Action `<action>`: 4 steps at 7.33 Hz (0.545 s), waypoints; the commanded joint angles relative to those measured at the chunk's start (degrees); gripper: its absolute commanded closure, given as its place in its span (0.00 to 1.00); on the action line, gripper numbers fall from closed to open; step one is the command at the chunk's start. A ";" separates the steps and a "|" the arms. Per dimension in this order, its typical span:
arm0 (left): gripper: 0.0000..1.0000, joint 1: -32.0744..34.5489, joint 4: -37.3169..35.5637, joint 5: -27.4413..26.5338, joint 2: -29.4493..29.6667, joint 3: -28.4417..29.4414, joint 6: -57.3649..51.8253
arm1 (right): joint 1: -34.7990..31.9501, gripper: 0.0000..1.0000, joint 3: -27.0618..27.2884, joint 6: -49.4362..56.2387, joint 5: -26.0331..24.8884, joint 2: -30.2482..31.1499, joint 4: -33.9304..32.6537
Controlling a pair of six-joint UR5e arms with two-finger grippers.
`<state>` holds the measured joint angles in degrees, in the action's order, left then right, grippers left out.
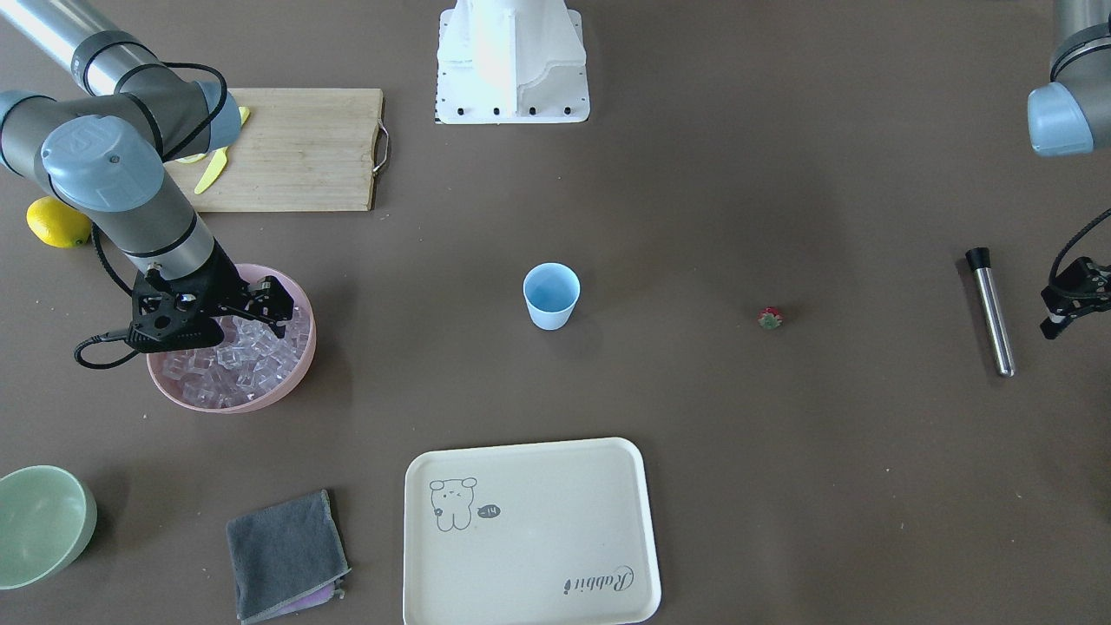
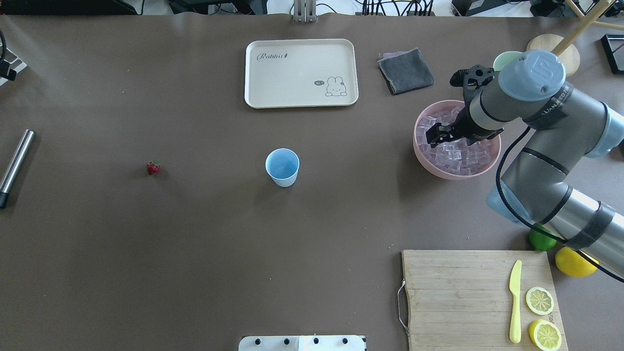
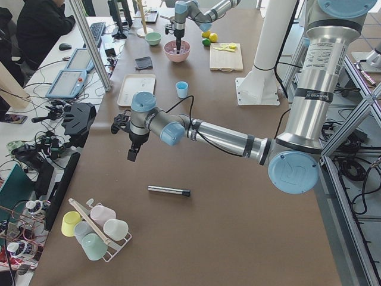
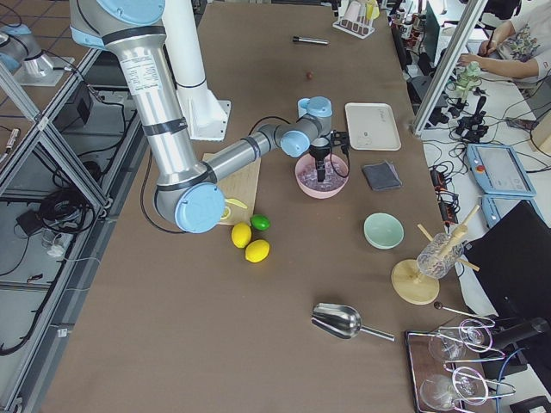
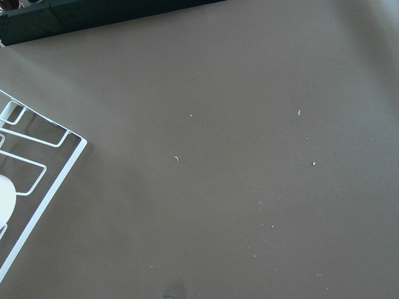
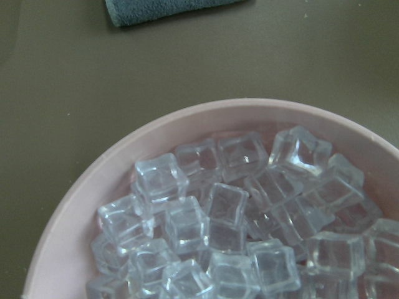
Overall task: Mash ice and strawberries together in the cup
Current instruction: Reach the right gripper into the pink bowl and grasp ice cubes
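Exterior front-facing view: the cup (image 1: 551,297) stands upright at the middle of the desk (image 1: 694,217), its blue inside bare. The strawberry (image 1: 770,319) lies alone on the desk, well apart from the cup, toward the end on the robot's left. Further toward that end lies a metal rod (image 1: 990,311) with a black cap. Just beyond it the left end effector (image 1: 1057,323) hangs at the desk's end. It is cut off by the frame, so I cannot tell how far it is open, but it holds nothing.

The ice (image 1: 252,356) is heaped in a pink bowl (image 1: 260,401) toward the desk's end on the robot's right. The right end effector (image 1: 276,308) hangs low over the heap, inside the bowl's rim. Its jaws look parted with no cube between them. Whether its tips touch the cubes cannot be told. A cream tray (image 1: 529,538) sits at the middle of the edge far from the robot, with a grey cloth (image 1: 282,551) beside it.
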<state>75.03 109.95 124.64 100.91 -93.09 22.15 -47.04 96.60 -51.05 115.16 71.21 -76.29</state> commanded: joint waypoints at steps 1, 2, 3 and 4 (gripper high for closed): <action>0.02 -0.23 0.09 -0.01 0.78 0.89 -0.08 | 0.11 0.07 0.69 -0.46 -0.12 0.25 0.00; 0.02 -0.24 0.17 0.07 0.78 1.24 -0.17 | 0.28 0.11 0.78 -0.72 -0.29 0.34 0.00; 0.02 -0.24 0.26 0.07 0.78 1.25 -0.09 | 1.07 0.17 0.61 -0.72 -0.73 0.69 0.00; 0.02 -0.24 0.26 0.07 0.78 1.25 -0.09 | 1.07 0.25 0.95 -0.72 -0.73 0.78 0.00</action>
<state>74.81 110.17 124.71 101.65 -91.92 22.04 -46.26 97.32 -51.72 114.60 71.78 -76.29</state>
